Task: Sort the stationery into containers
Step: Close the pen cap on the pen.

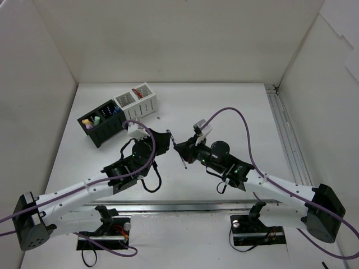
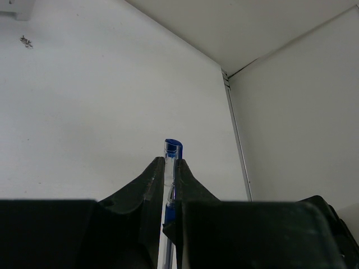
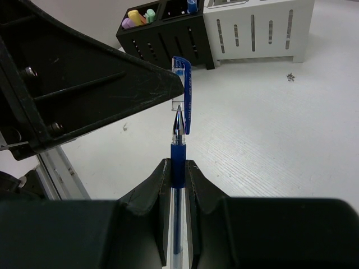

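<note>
Blue pen (image 3: 178, 151) is clamped by the right gripper (image 3: 178, 168) — its cap (image 3: 185, 95), just beyond those fingertips, is pinched in the left gripper (image 2: 170, 165).

Left arm (image 1: 78, 193), right arm (image 1: 286, 188): white links, black joints and bases. Purple cable (image 1: 231, 109) looped along each. Jaws matte black, scuffed. Green LEDs (image 1: 236, 166) on right wrist.

White boxed-in surface (image 1: 224, 106) under even light.
The matte white top is closed in by plain off-white walls (image 1: 168, 39) at the back and both sides. A metal side rail (image 1: 286, 134) runs along its right edge and a near rail (image 1: 185, 206) crosses the front. Shadows are soft.
</note>
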Controlling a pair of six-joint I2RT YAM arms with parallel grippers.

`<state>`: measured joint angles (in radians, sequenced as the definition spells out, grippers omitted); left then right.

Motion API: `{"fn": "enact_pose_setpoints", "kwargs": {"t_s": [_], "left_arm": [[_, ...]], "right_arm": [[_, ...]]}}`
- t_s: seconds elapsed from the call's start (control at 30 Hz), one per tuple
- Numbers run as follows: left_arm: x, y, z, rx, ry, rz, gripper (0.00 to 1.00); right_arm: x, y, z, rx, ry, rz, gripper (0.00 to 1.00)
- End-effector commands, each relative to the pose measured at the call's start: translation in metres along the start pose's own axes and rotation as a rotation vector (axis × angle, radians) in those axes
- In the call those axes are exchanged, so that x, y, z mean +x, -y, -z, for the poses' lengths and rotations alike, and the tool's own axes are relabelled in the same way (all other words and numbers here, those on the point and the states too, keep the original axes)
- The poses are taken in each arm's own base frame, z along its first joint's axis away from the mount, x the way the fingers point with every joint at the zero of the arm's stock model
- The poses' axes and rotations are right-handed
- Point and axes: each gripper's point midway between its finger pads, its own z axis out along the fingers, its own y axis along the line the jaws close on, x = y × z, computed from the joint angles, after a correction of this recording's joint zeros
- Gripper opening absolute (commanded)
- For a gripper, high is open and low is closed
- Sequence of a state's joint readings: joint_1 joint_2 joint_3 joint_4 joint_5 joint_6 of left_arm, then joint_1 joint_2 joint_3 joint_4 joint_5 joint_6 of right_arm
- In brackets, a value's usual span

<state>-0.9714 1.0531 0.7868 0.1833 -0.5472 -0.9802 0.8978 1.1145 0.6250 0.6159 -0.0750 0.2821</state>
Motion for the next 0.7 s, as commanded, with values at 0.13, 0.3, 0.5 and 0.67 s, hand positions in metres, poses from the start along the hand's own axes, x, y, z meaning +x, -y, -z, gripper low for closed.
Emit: {"fn": "enact_pose_setpoints", "kwargs": {"t_s": [0.13, 0.3, 0.5, 0.67], "left_arm": [[-0.006, 0.020, 0.002, 0.068, 0.000, 0.009, 0.00], [0.000, 0.026, 0.000, 0.089, -0.034, -0.043, 0.00], [0.004, 0.020, 0.001, 0.073, -0.054, -0.068, 0.00], [0.010, 0.018, 0.004, 0.079, -0.083, -0.076, 0.00]], "right_arm": [[-0.054, -0.013, 0.001, -0.027, 0.161, 0.025, 0.00], [-0.055, -0.014, 0.000, -0.027, 0.162, 0.036, 0.00], [-0.057, -0.009, 0.001, -0.006, 0.172, 0.036, 0.00], [-0.061, -0.001, 0.004, 0.042, 0.194, 0.029, 0.00]]}}
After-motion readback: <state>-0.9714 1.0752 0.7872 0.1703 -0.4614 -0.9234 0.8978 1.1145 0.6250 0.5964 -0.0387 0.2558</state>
